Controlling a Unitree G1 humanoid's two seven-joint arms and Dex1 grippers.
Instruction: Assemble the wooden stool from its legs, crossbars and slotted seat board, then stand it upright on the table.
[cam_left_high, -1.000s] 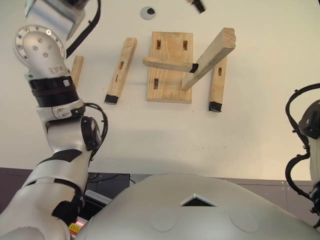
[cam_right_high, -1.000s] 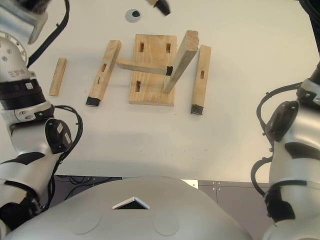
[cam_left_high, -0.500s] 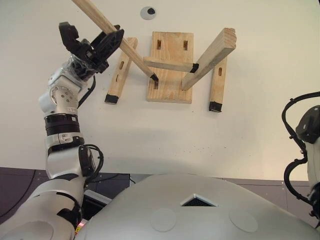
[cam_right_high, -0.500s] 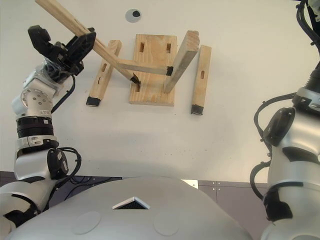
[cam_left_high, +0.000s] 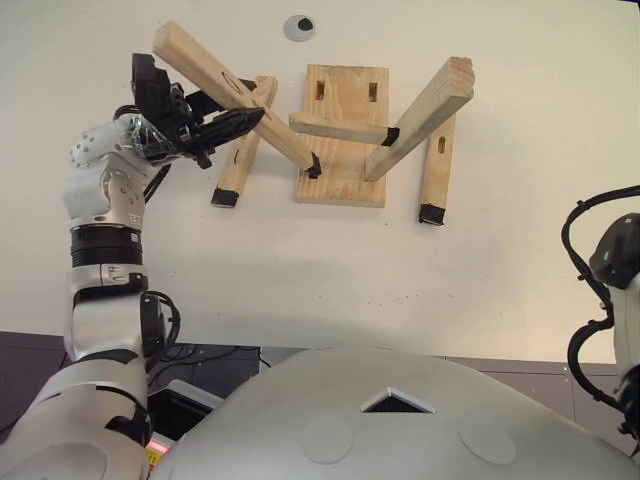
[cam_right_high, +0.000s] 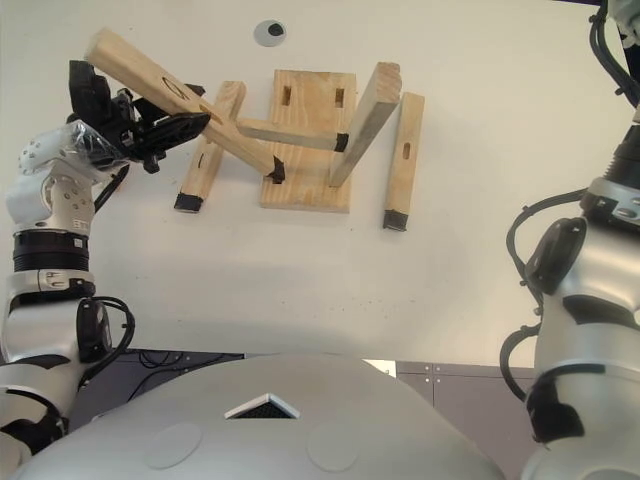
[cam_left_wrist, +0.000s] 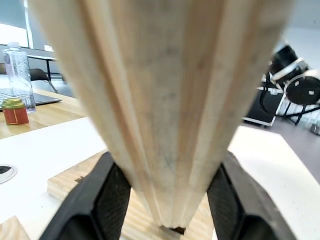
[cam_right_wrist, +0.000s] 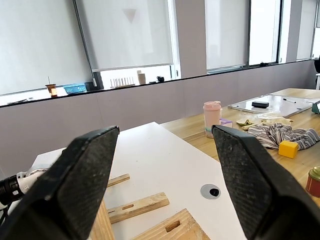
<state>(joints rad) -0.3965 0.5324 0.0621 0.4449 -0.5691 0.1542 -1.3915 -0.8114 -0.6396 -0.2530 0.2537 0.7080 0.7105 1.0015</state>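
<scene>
On the table (cam_left_high: 300, 260), a standing leg (cam_left_high: 425, 110) and crossbar (cam_left_high: 335, 127) were already fitted to the seat board (cam_left_high: 345, 185), a second leg (cam_left_high: 215, 80) was clamped between the left gripper (cam_left_high: 232, 118) fingers with its tip at a slot, two loose legs (cam_left_high: 436, 175) were left unfitted beside the board, and the right gripper (cam_right_wrist: 165, 135) fingers were held apart.

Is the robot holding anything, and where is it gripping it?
Yes: the left gripper clamps a wooden leg near its middle; the right gripper is empty.

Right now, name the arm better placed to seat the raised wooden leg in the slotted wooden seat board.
Left. The left gripper is shut on the pale wooden leg, whose black tip sits at a seat board slot. The right gripper hangs open and empty.
</scene>
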